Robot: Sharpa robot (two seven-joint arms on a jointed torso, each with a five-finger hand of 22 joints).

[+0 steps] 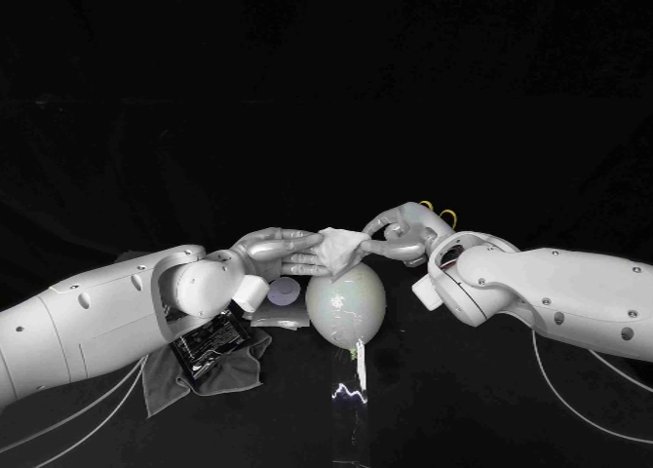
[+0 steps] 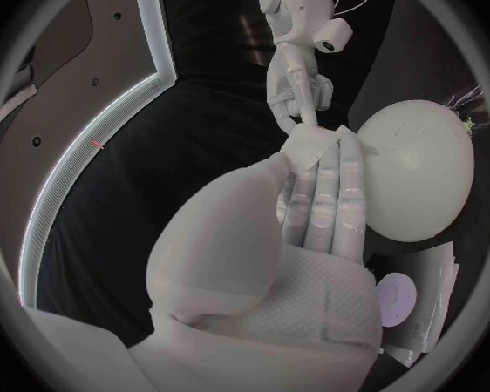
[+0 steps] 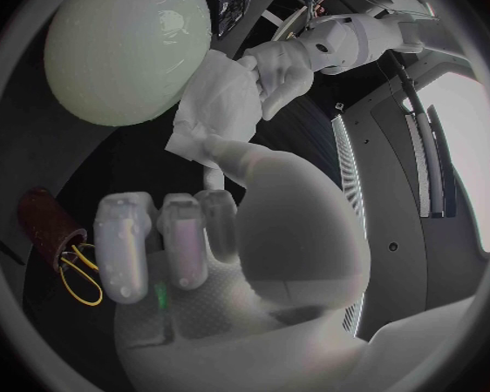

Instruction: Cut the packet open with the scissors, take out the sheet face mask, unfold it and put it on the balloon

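Step in hand: unfolding, judged from how things lie. The sheet face mask [image 1: 341,250] is out of its wrapper and held in the air between both hands, just above the top of the balloon [image 1: 345,302]. The mask is a bunched white wad with creases and overlapping flaps, and no eye or mouth openings can be made out.

Left hand [image 1: 278,252]: closed on the mask, its fingers [image 2: 323,202] laid flat under one edge. The thumb's contact cannot be confirmed from the left wrist view. Right hand [image 1: 404,234]: pinching the opposite edge from above, with the other fingers curled in. The right wrist view shows the mask [image 3: 218,104] hanging between this hand and the left hand [image 3: 283,65], with the balloon [image 3: 125,48] close beside it.

The balloon lies on the tabletop [image 1: 523,419] between the arms, knot end towards the robot. It appears held down by a strip of clear tape. A pale flat item beside it, taken to be the opened packet [image 1: 282,314], lies next to a dark cloth [image 1: 179,375] and a black tray [image 1: 214,343].

Assessment: cutting and extraction are complete; unfolding is barely begun; placement is not yet done.

Next move calls for the right hand to let go while the left keeps hold of the mask. A regrip on a free corner is likely to be needed. Risks: thin wet sheet may cling to itself or tear, and any downward push could roll the balloon.
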